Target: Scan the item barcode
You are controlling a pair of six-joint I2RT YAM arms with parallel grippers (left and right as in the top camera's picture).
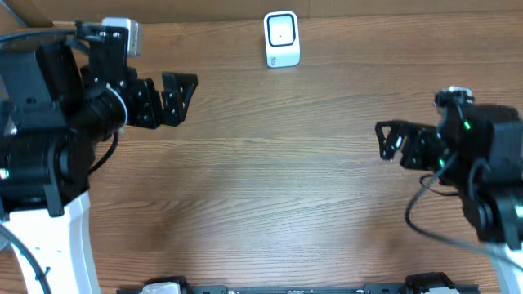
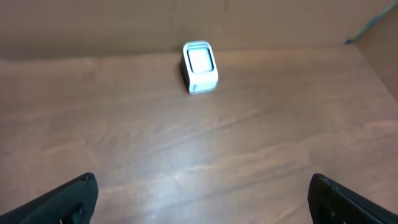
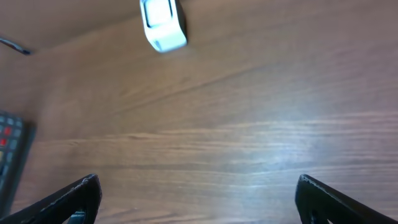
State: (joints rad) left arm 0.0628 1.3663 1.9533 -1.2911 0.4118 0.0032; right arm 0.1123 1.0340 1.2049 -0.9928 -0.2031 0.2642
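The white scanner stands at the far edge of the desk, close to the brown wall. It stands up, and its window faces the front side of the desk, where the arms are.

The left arm is nearer to it. Its jaws are wide apart and hold nothing. From the left wrist view, the scanner sits straight ahead, right in the middle between the two jaw tips.

The right arm is farther off. Its jaws are wide apart too, and hold nothing. From there the scanner lies ahead and off to the left.

I can see no item with a barcode on the desk. I think one has to come first, and then be shown to the window.
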